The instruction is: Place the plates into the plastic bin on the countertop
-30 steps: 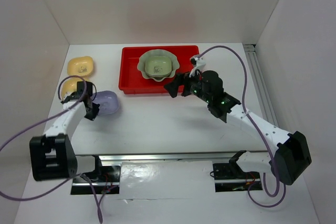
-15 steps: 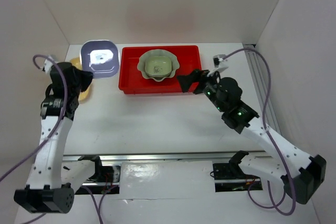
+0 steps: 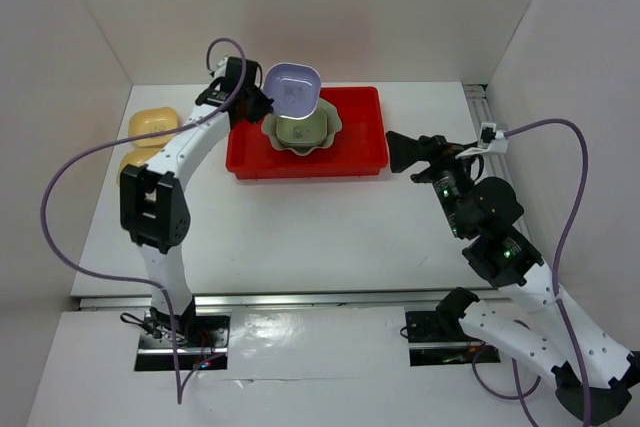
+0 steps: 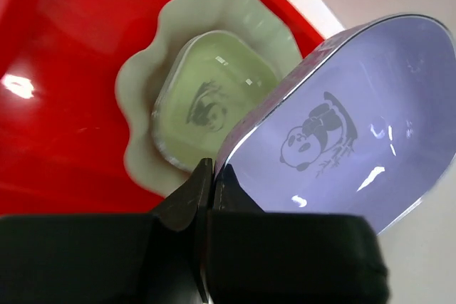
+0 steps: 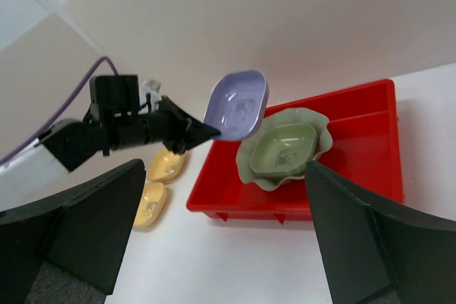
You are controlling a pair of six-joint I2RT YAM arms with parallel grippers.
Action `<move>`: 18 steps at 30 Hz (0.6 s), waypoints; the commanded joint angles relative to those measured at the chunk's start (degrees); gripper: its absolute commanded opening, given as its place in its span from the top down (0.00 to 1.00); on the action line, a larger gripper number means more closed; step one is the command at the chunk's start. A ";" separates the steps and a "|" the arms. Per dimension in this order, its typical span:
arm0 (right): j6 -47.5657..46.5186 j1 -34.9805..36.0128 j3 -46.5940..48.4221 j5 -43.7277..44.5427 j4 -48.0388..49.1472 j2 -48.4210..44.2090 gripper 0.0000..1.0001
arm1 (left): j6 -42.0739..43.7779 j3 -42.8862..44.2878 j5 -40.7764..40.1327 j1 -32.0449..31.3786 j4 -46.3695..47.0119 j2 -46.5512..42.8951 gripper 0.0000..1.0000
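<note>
Left wrist view is showing the left fingers (image 4: 191,198) pinching shut on the near rim of the lavender dish (image 4: 342,126), which is hanging tilted in the air over the back left part of the red bin (image 4: 57,126). Below it, the olive dish (image 4: 214,97) is sitting nested in the pale green scalloped dish (image 4: 139,83) on the bin floor. To do the drop well, the arm is probably best off levelling the dish and lowering it close over the olive one before letting go. Released from this height and angle, it is likely to clatter, slide off the stack or tip over the bin's back wall. A thin rim pinch like this is also giving little hold against twisting, so slow wrist motion seems wise.

The right fingers (image 3: 405,147) are spread wide and holding nothing, hovering over the counter (image 3: 300,227) just beside the bin's right end. Two yellowish dishes (image 3: 150,127) are waiting on the counter to the left of the bin.

Compared with half a second ago, the lavender dish is no longer left of the bin but above it. The left arm is now stretched far forward, and the right arm has pulled back to the right, away from the bin's front edge.
</note>
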 commanded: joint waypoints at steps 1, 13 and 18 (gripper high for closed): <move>-1.33 0.48 2.89 1.67 -4.83 0.46 0.00 | -5.22 7.26 0.59 0.63 -1.78 4.66 1.00; -2.48 0.48 4.65 1.06 -8.43 -0.59 0.00 | -11.99 15.44 0.15 -4.81 -7.14 16.09 0.95; -2.48 0.48 4.65 1.06 -9.13 -1.12 0.00 | -13.32 14.21 -1.16 -4.82 -8.28 16.10 0.89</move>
